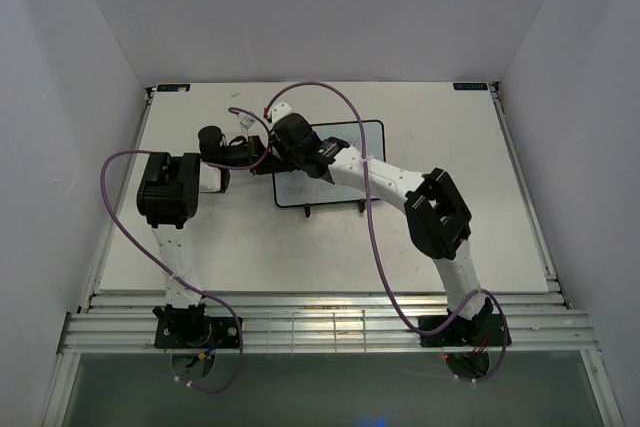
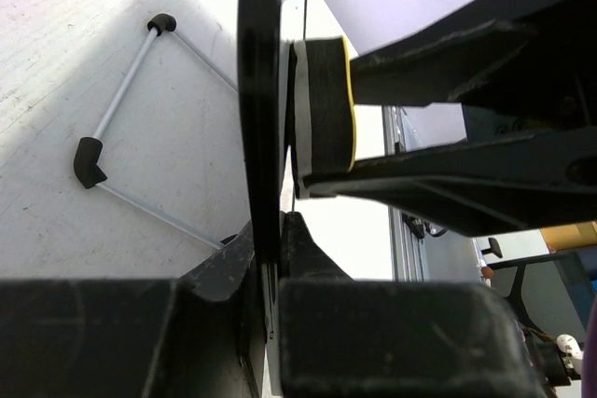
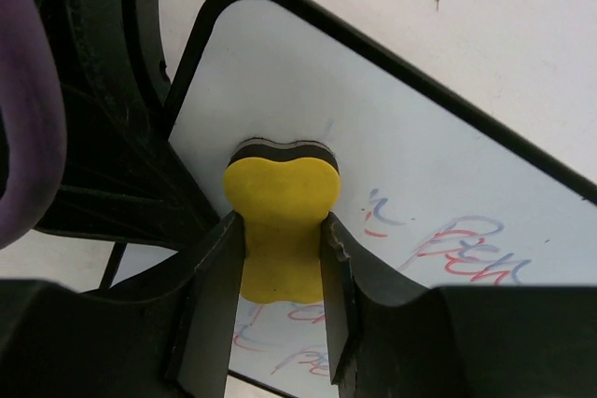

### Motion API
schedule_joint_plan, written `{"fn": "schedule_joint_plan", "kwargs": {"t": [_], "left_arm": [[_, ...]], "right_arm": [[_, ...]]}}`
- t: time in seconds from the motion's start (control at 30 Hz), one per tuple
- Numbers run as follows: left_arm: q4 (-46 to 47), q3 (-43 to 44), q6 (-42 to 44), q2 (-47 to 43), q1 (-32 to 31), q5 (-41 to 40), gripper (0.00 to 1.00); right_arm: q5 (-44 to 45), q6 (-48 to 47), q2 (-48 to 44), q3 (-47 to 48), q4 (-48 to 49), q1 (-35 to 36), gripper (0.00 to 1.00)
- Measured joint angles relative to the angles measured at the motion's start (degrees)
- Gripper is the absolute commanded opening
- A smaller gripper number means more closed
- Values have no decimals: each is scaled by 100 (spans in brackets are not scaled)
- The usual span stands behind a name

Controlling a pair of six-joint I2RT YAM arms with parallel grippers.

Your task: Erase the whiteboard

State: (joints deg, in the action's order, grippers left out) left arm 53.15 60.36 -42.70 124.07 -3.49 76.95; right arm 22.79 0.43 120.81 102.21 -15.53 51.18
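White matte table [image 1: 300, 247], walled on three sides. Whiteboard [image 1: 300, 190], glossy, with a rounded black frame and red-blue scrawl, is stood mid-table, well apart from every edge. Its left edge is clamped by left gripper [image 2: 270, 240]. Yellow eraser [image 3: 280, 198] is pinched tight in right gripper [image 3: 280, 258] and pressed against the board face

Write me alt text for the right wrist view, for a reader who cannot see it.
The right gripper presses a yellow eraser against the whiteboard near a rounded corner. Red and blue handwriting shows right of and below the eraser.
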Motion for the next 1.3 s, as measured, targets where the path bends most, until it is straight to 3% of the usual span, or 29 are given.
{"fn": "schedule_joint_plan", "kwargs": {"t": [0.5, 0.87, 1.0, 1.3], "left_arm": [[140, -33, -138, 0, -11, -17, 0], [153, -37, -258, 0, -15, -46, 0], [197, -52, -284, 0, -15, -28, 0], [210, -76, -330, 0, -11, -7, 0]], "right_arm": [[321, 378, 96, 162, -463, 44, 32], [380, 560, -306, -79, -557, -636, 32], [369, 483, -297, -59, -570, -566, 32], [343, 212, 680, 1480, -839, -66, 32]]}}
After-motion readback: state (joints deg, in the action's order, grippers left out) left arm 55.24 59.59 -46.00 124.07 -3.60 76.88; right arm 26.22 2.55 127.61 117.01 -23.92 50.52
